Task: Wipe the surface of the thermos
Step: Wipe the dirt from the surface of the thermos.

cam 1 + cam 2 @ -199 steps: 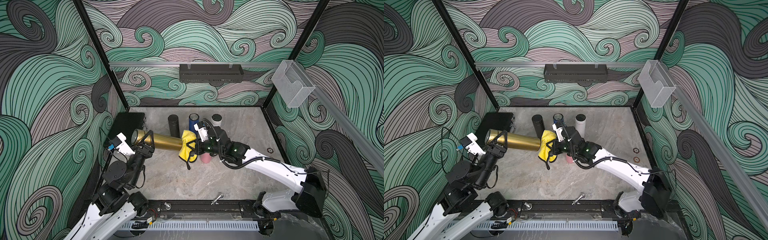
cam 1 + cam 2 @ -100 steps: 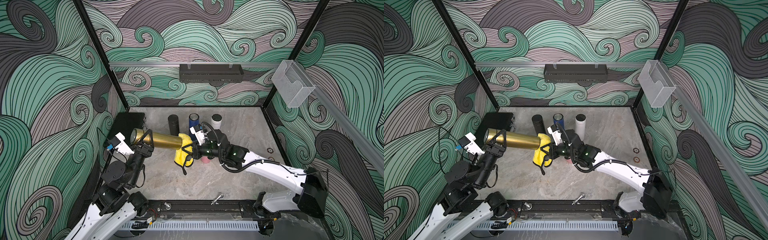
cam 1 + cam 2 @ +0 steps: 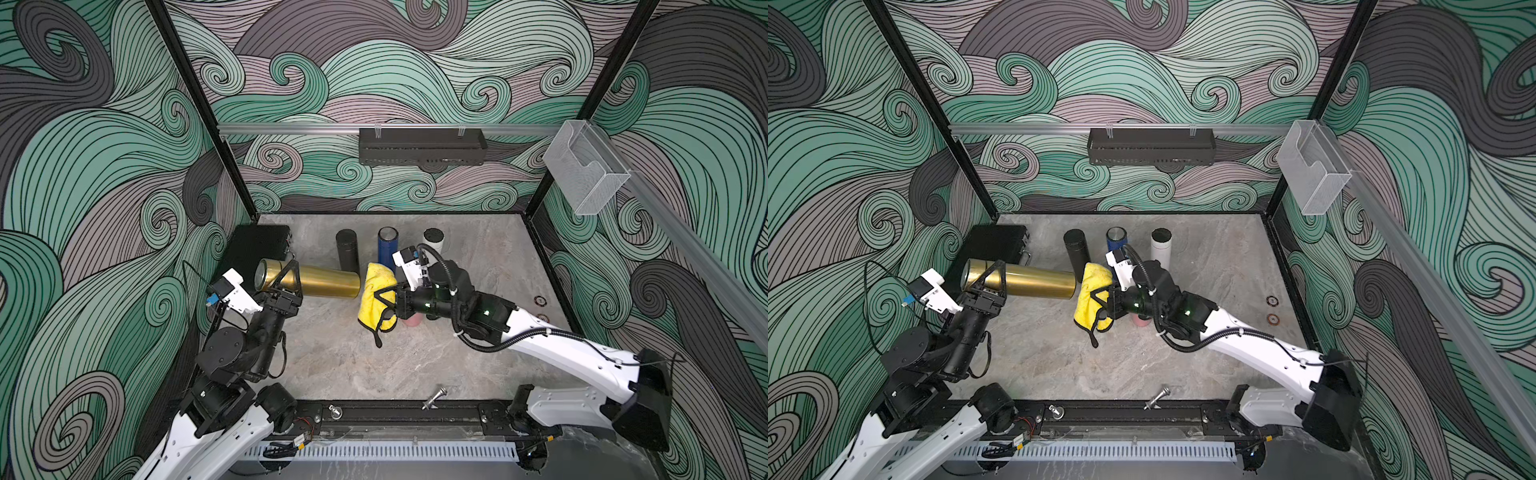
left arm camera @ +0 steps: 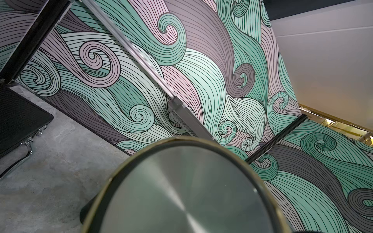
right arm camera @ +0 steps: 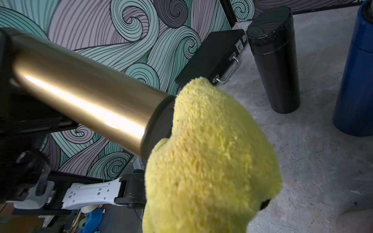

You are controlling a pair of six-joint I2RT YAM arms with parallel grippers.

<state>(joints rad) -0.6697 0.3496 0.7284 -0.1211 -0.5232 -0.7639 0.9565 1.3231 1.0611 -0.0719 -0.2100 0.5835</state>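
Right wrist | yellow cloth (image 5: 210, 161) hides jaws | gold thermos (image 5: 84, 96) cap half-covered

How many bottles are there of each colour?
Gold bottle: 1
Black bottle: 1
Blue bottle: 1
White bottle: 1
Pink thing: 1 (mostly hidden, maybe a bottle)
Total: 5
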